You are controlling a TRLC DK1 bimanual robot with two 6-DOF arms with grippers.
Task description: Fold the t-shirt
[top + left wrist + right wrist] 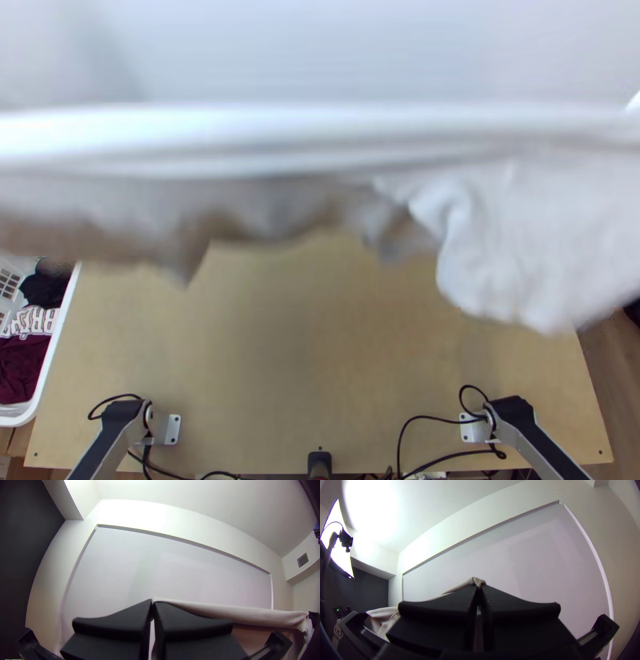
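White fabric t-shirt (512,248): aloft over light wooden counter (320,352)
Left gripper (152,602): jaws clamped on t-shirt
Right gripper (479,587): jaws clamped likewise
Taut edge (320,136): stretched left-right, probably to shed creases

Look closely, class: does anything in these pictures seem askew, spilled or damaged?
The t-shirt looks askew: pinched by the left gripper and right gripper, it hangs unevenly in the top view, bunched and dipping furthest on the picture's right. I can make out no spill or damage.
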